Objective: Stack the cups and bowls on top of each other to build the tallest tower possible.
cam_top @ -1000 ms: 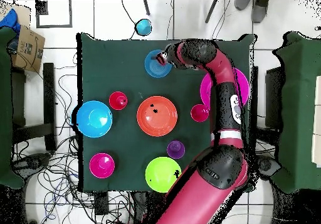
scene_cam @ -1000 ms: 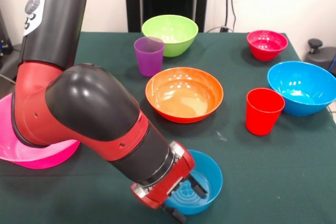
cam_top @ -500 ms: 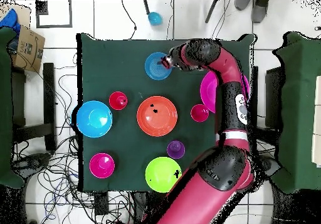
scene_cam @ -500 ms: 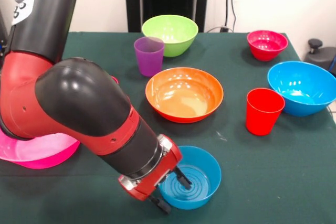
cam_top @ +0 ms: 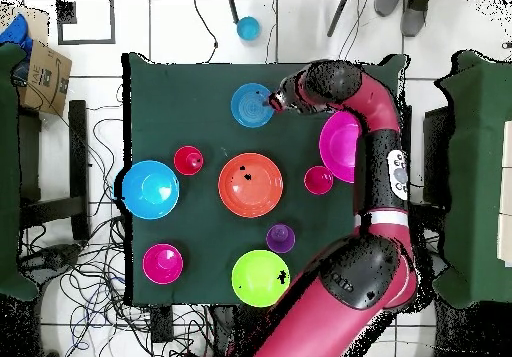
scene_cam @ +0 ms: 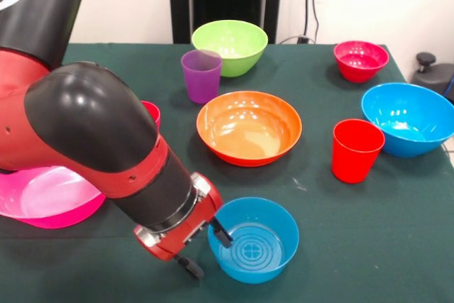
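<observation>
**Tabletop holdings: gripper at the small blue bowl's rim**

1. Gripper. We find it low over the green tabletop, at the edge of the small blue bowl. Its fingers are spread apart and straddle the bowl's wall: one dark finger reaches inside the bowl, the other sits outside just below the rim. We cannot tell whether either finger touches the plastic. From overhead the gripper meets the same bowl at its side.

2. Orange bowl. Upright, mid-table, apart from the small blue bowl.

3. Purple cup. Upright, just in front of the lime green bowl.

4. Red cup. Upright, near the large blue bowl.

5. Second red cup. Only its rim shows beside the arm.

6. Small red-magenta bowl. Far corner, alone.

7. Large pink bowl. Partly hidden under the arm.

We record no piece resting on another.
</observation>
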Action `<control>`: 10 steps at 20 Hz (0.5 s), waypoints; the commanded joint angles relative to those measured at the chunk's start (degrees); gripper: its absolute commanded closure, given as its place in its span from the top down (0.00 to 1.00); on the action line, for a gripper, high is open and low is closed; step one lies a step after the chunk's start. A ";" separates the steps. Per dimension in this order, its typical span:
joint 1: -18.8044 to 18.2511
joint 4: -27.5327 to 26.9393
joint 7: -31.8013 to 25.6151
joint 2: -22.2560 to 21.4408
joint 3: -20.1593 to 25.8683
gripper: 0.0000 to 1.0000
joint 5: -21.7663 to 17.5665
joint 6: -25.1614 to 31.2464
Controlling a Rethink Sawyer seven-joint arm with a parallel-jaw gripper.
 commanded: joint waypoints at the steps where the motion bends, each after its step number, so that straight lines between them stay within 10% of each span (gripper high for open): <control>1: -0.28 2.81 -18.06 -0.42 -5.88 1.00 -5.16 6.92; 10: -1.43 4.43 -19.06 1.02 -5.65 1.00 -4.96 4.00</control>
